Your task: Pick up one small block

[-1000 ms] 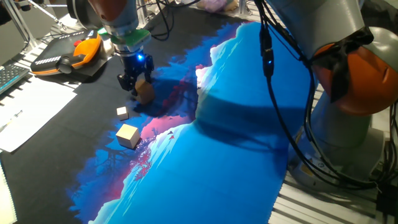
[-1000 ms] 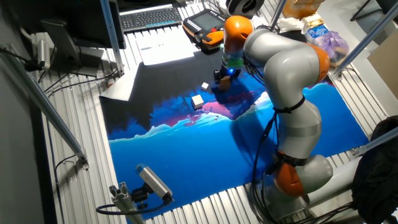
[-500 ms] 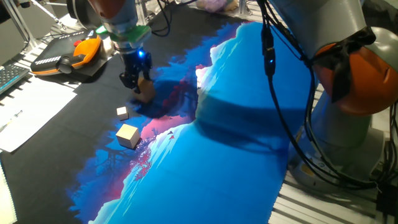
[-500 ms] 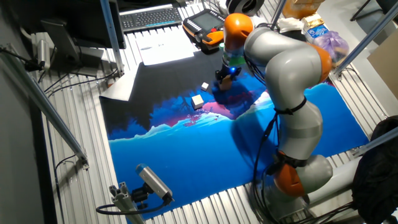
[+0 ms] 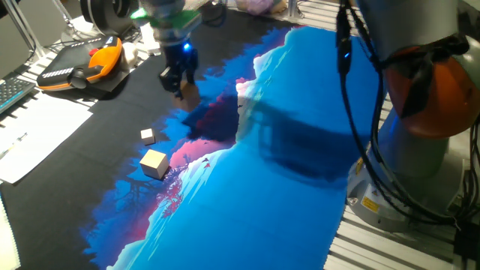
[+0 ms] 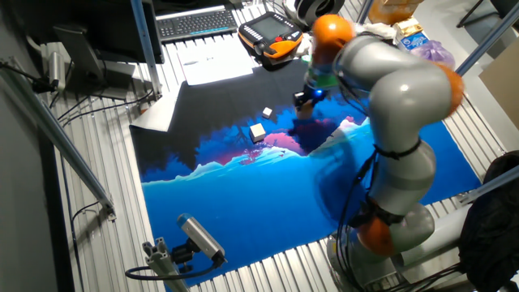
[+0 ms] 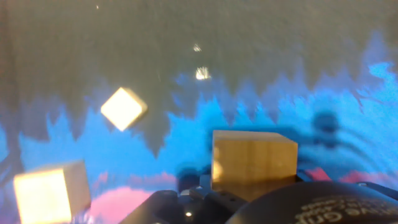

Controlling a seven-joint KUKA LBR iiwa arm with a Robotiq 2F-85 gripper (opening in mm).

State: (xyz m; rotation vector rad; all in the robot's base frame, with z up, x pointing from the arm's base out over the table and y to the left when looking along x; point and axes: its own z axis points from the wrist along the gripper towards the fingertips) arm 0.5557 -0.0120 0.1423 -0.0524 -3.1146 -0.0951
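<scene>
gripper [image 5: 182, 79] clamping small block [image 5: 189, 93] above mat [image 5: 285, 195], second cube [image 5: 154, 163], tiny cube [image 5: 147, 136]

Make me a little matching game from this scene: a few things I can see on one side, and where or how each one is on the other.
Things:
1. small block
2. second tan cube
3. tiny pale cube
4. orange and black handset

States:
A. lying beyond the mat, next to the papers
B. held in the gripper, lifted off the mat
C. resting where the mat turns pink and blue
D. resting on the dark part of the mat

Pairs: 1-B, 2-C, 3-D, 4-A
</scene>
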